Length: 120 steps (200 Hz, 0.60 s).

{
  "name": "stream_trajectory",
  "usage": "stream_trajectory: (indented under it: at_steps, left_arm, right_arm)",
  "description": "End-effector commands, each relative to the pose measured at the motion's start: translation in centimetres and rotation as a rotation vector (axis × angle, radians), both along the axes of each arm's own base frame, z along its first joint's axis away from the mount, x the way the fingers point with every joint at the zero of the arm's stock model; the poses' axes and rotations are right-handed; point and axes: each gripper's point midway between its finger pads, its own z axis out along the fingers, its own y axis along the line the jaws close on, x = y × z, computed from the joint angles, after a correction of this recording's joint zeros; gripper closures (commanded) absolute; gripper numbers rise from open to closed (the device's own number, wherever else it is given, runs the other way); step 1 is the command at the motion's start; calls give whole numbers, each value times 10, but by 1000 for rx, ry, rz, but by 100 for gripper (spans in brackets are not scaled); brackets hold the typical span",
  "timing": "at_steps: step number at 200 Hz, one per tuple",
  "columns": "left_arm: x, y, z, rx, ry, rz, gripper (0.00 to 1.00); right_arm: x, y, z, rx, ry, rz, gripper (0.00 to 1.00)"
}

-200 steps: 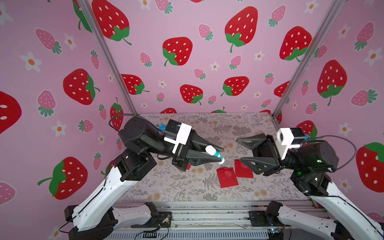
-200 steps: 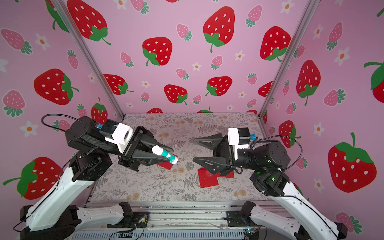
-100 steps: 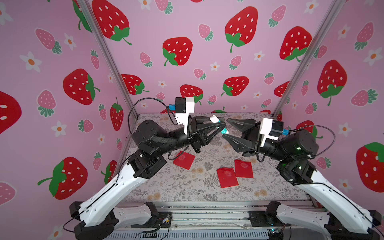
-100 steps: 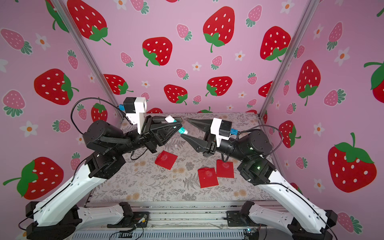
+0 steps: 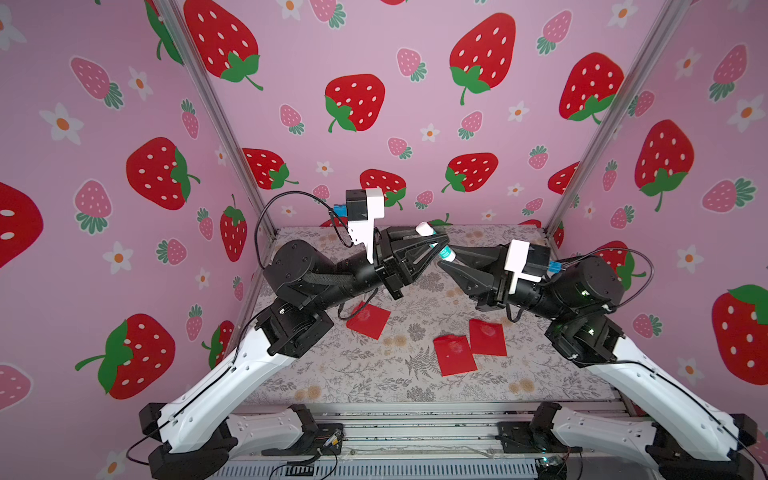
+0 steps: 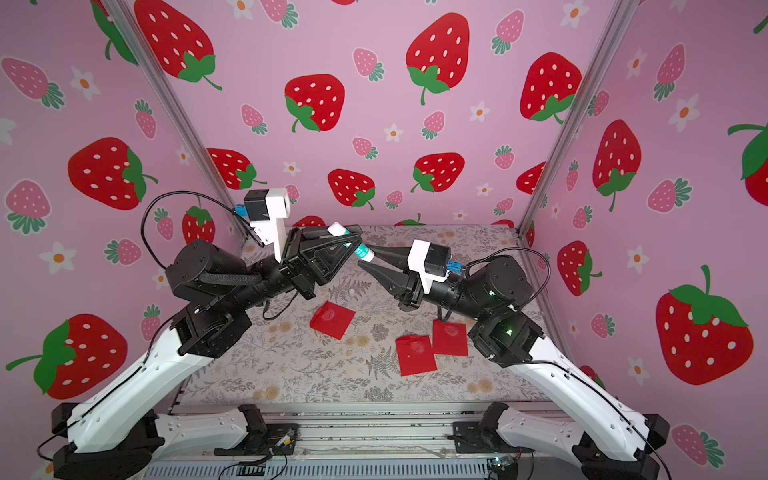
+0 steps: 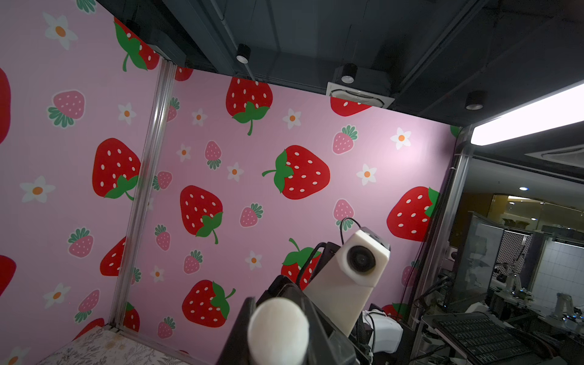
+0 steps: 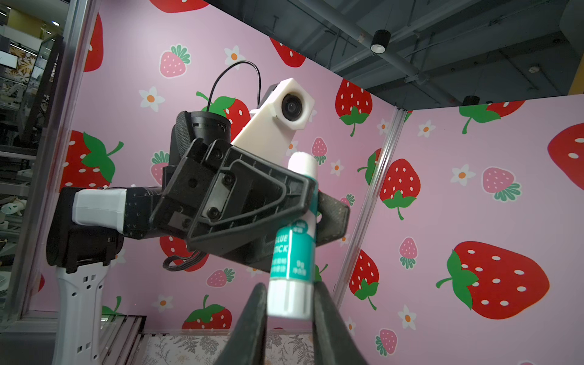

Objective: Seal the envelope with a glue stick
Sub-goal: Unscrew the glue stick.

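**Handover aloft.** Both arms rise elbow-up from 7 and 5 o'clock and meet tip to tip above the 12 o'clock side of the mat [image 5: 374, 386]. The left claw [image 5: 438, 243] clamps the stick [image 5: 444, 252] mid-barrel. The stick is a smooth white cylinder with a teal label band, held tilted. The right claw [image 8: 289, 284] pinches its white base between tapered black fingers [image 8: 254, 322]. Three flat, square red envelopes [image 5: 454, 354] lie below at 6 o'clock on the floral mat. Half a second earlier the right jaws stood apart, short of the stick.
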Motion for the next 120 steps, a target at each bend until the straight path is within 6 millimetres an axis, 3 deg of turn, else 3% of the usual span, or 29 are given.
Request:
stream_trajectory:
  at_steps: [1, 51, 72, 120]
  left_arm:
    - [-12, 4, 11, -31, -33, -41, 100]
    - [-10, -2, 4, 12, -59, -35, 100]
    - [-21, -4, 2, 47, -131, -67, 100]
    - [-104, 1, -7, 124, -468, -473, 100]
  right_arm:
    - [-1, -14, 23, 63, -17, -36, 79]
    - [-6, -14, 22, 86, 86, 35, 94]
    - [-13, -14, 20, 103, 199, 124, 99]
    - [-66, -19, 14, 103, 371, 511, 100]
